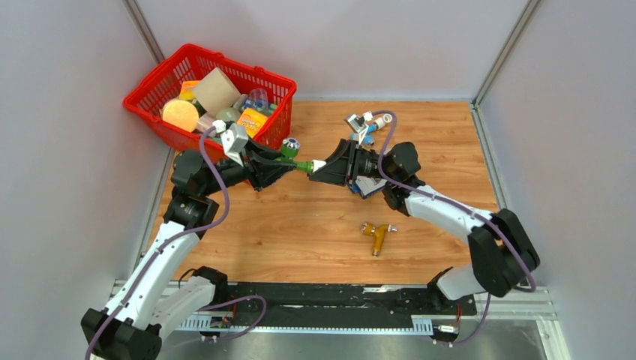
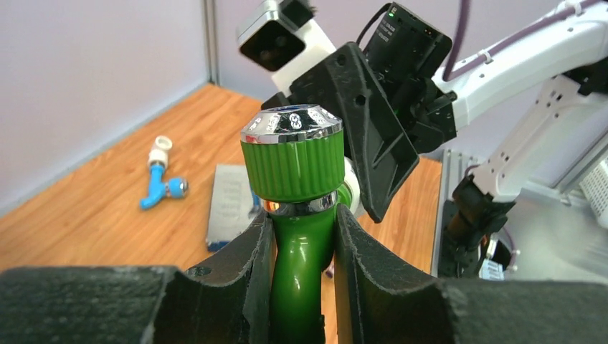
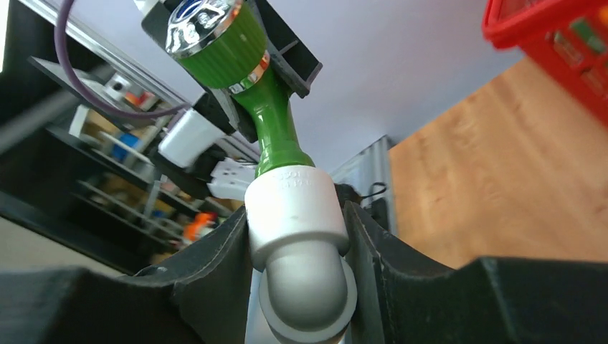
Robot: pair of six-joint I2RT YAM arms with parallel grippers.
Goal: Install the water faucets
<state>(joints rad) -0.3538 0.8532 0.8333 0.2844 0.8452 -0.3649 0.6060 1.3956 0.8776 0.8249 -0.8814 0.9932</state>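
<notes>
Seen from above, two robot arms meet in mid-air over a wooden tabletop, just in front of a red basket of odds and ends at the far left. The left hand is closed on the green faucet. Its fingers clamp the glossy green stem just below the ribbed knob with its chrome cap. The right hand is closed on a white elbow fitting, gripping it across the collar. In the right wrist view the faucet's narrow end sits in the mouth of that collar, so the two parts touch and look at least partly joined. How deep the stem goes cannot be told.

The step in hand appears to be seating this faucet in the fitting. To do it well, the two hands should hold stem and collar on one straight line, since any tilt would likely jam the joint or lever the smooth stem out of the grip. If the joint is threaded, which is hidden, one hand should turn while the other holds firm. Pressure is best gentle and even.

The orange-yellow faucet lies on the tabletop toward the front, well apart from both hands. The blue faucet lies at the far side, beyond the right arm, with a white piece on one end.
</notes>
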